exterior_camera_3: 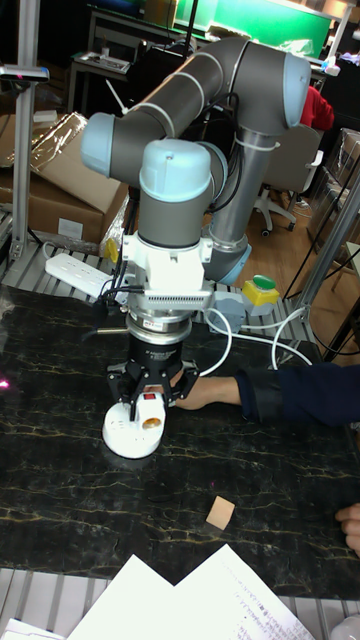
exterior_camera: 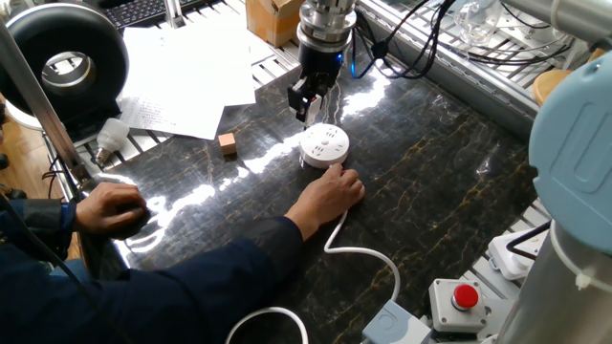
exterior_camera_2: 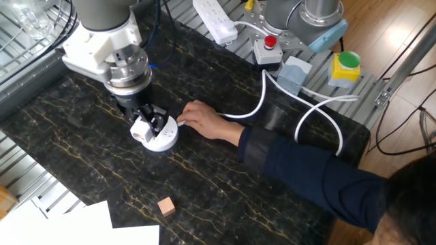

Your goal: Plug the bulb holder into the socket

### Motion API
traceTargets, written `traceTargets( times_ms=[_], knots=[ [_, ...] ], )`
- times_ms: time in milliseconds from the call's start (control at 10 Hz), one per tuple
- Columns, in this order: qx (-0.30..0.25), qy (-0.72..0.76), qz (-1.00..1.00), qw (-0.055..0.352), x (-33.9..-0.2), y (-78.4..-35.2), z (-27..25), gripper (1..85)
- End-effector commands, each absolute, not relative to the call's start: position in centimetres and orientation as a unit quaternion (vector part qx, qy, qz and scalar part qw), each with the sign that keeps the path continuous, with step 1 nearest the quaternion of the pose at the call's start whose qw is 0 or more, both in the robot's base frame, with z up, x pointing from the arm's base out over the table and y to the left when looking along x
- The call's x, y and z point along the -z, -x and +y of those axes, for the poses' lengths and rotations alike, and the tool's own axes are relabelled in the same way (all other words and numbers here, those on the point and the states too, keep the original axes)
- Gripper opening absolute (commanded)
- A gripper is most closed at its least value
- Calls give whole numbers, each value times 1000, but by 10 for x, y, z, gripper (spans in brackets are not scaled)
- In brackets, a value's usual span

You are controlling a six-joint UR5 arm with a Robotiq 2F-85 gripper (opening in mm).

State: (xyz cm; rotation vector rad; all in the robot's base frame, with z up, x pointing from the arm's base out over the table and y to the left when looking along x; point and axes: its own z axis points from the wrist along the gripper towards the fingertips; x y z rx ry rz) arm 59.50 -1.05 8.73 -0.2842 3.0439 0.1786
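The socket is a round white disc with plug holes on top, lying on the dark marble table with its white cord trailing toward the front. My gripper is shut on the bulb holder, a small white box with a red mark. The holder hangs just above the socket, over its edge rather than its middle. In the tall fixed view the socket lies below and slightly left of the holder. A person's hand touches the socket's near side.
A tan wooden cube sits left of the socket. A white light bulb and papers lie at the far left. A white power strip, red button box and yellow-green button stand by the table's edge. The person's other hand rests front left.
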Motion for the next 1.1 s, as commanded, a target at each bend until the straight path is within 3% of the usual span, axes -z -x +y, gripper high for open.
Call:
traceTargets(
  times_ms=[0,1000],
  knots=[
    [-57,87,993,50,-82,-604,-12,13],
    [-54,104,992,56,-69,-596,-16,13]
  ],
)
